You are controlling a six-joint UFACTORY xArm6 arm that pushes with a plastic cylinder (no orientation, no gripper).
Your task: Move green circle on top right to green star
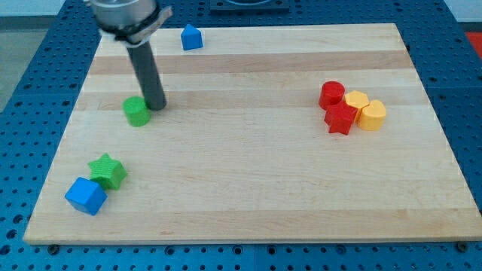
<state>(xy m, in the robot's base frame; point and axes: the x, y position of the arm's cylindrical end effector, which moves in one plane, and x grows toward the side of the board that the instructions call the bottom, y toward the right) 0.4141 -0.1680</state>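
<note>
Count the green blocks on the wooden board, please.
2. The green circle block sits at upper left, touching my tip; the green star block lies at lower left. None seem hidden.

Pale wooden board [248,203], red star [340,118] as landmark at the view's right, red circle [330,94] and two yellow blocks [356,100] [371,114] touching it, blue house block [191,37] far upper left, green circle [136,111] far left, my tip [157,105] touching it, green star [107,171] and blue cube [85,196] far lower left

Hidden and cut-off parts

The rod [147,71] covers the green circle's [136,111] right edge, so contact with the tip [156,106] cannot be confirmed; the arm's upper body runs off the view's top
</note>
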